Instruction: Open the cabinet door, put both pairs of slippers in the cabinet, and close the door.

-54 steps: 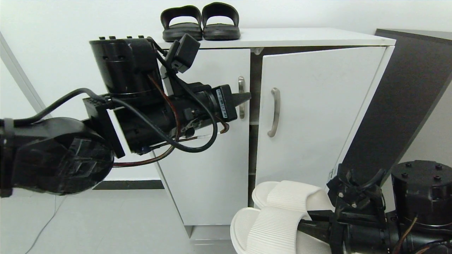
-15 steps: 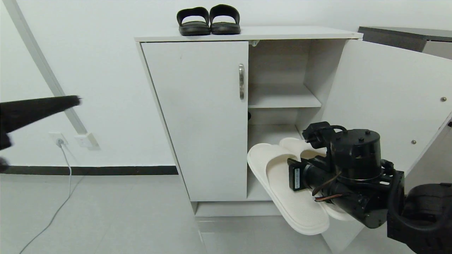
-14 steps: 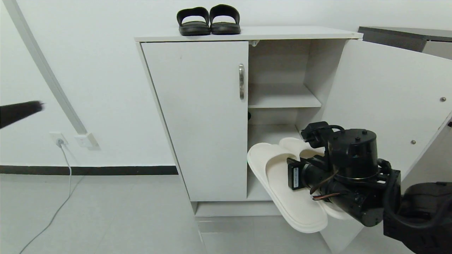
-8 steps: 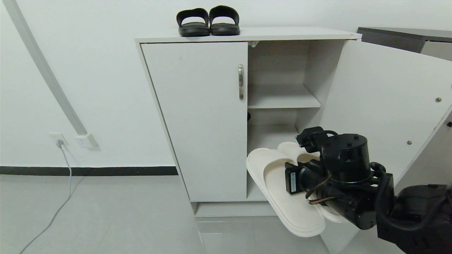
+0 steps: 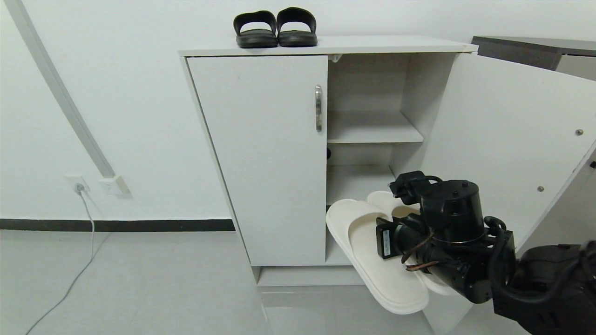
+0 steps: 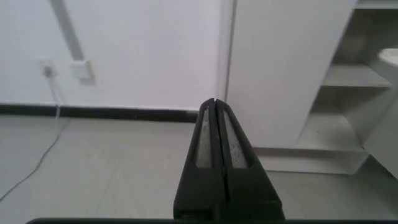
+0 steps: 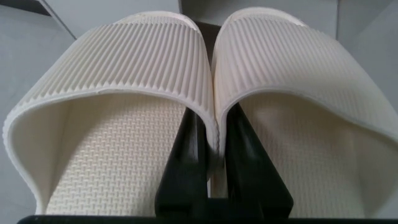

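Observation:
The white cabinet [image 5: 326,45] has its left door [image 5: 260,158] closed and its right door [image 5: 503,135] swung wide open, baring two empty shelves [image 5: 372,132]. A pair of black slippers [image 5: 274,28] stands on the cabinet top. My right gripper [image 5: 384,235] is shut on the pair of white slippers [image 5: 372,251], tilted in front of the lower shelf [image 5: 354,181]. In the right wrist view its fingers [image 7: 186,155] pinch the inner strap edges of the white slippers [image 7: 143,68] together. My left gripper [image 6: 215,124] is shut and empty, low over the floor, left of the cabinet [image 6: 286,62].
A wall socket with a grey cable [image 5: 77,188] lies to the left, beside a slanted wall conduit [image 5: 60,93]. A dark piece of furniture [image 5: 526,46] stands behind the open door. The grey floor [image 5: 139,288] in front is bare.
The camera has backed off, and the right door has gone from ajar to wide open. My left arm left the head view leftward. My right gripper sank slightly with the white slippers.

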{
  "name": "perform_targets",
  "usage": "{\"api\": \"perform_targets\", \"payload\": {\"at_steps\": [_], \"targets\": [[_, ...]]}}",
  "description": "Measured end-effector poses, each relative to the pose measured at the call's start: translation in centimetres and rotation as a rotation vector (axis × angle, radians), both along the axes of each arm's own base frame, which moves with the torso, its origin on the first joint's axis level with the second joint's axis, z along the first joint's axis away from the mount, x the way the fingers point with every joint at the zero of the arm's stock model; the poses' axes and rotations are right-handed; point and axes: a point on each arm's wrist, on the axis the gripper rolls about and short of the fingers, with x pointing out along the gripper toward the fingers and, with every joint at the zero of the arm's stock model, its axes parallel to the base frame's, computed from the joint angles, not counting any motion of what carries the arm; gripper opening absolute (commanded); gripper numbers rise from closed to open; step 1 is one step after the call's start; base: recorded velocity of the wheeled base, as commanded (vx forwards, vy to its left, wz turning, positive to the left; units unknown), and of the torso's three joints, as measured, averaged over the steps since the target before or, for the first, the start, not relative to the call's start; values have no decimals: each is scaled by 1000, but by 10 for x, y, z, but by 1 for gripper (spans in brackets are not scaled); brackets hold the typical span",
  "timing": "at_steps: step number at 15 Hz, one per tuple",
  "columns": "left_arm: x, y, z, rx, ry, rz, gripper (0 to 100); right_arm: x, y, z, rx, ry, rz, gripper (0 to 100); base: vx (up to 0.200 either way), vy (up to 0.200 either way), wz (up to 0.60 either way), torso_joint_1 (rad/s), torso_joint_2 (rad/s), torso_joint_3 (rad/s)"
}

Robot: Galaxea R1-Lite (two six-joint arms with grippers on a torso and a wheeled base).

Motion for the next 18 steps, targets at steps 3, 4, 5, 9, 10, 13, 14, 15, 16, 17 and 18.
{"api": "perform_targets", "payload": {"at_steps": [3,4,5,9,10,13,14,15,16,17,18], "targets": [[2,-2,-12,18,34,-86,0,0,0,-2,0,-2,-1,0,0,0,0,0,0,0],[2,-2,-12,16,33,-86,0,0,0,-3,4,-5,-3,0,0,0,0,0,0,0],[2,-2,-13,-8,33,-68,0,1,1,-5,13,-19,-22,0,0,0,0,0,0,0],[2,-1,-13,-31,29,-58,0,20,13,-13,37,-111,-211,0,0,0,0,0,0,0],[2,-1,-13,-31,29,-59,0,24,18,-15,37,-114,-224,0,0,-200,0,7,-2,2],[2,-1,-13,-31,29,-57,0,26,32,-16,43,-128,-232,0,0,-200,0,5,4,2],[2,-1,-13,-30,31,-59,0,26,35,-18,36,-129,-242,0,0,-200,0,7,2,-2],[2,-1,-13,-31,29,-58,0,27,36,-21,29,-127,-251,0,0,-200,0,2,-2,2],[2,-1,-13,-31,29,-58,0,28,37,-23,22,-124,-255,0,0,0,0,0,0,0],[2,-1,-13,-31,31,-59,0,27,39,-25,19,-121,-250,0,0,0,0,0,0,0],[2,-1,-13,-31,29,-59,0,27,40,-27,15,-117,-247,0,0,0,0,0,0,0]]}}
